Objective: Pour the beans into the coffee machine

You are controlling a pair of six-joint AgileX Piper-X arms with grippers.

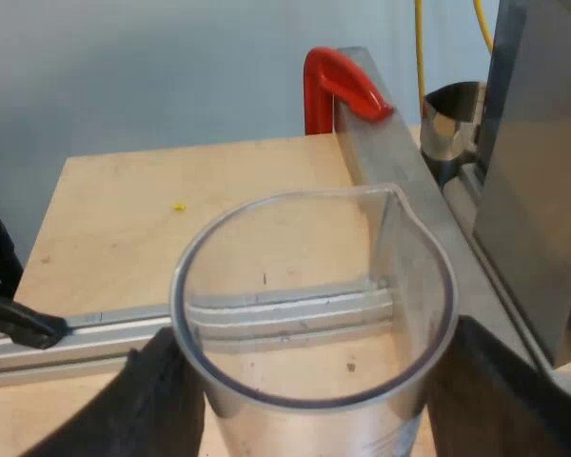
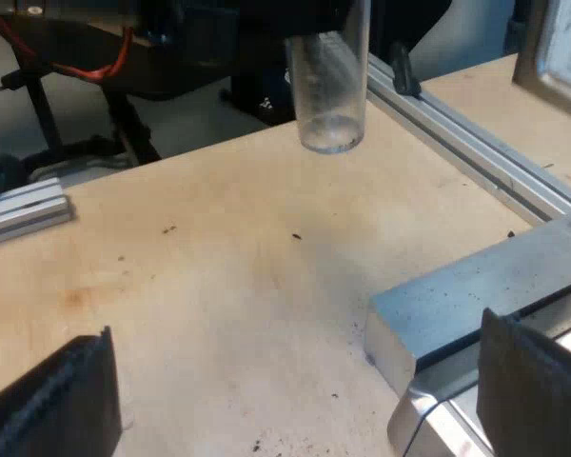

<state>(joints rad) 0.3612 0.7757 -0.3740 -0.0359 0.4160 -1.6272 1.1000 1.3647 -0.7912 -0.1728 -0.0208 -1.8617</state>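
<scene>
Since the measuring glass [image 1: 314,314], pinched upright between the fingers of the left gripper [image 1: 324,390] and held clear above the table [image 1: 124,219], looks empty of beans, the main risk is a tip that delivers nothing; its smooth wall could also slip. Right gripper [image 2: 295,400]: fingers spread wide, holding nothing, low over the wood. Surface: pale wooden top, dark specks, aluminium rail [image 1: 390,162], red clamp [image 1: 343,86]. Room: blue-grey wall [image 1: 171,67]; espresso machine [image 1: 533,190] close beside.
</scene>
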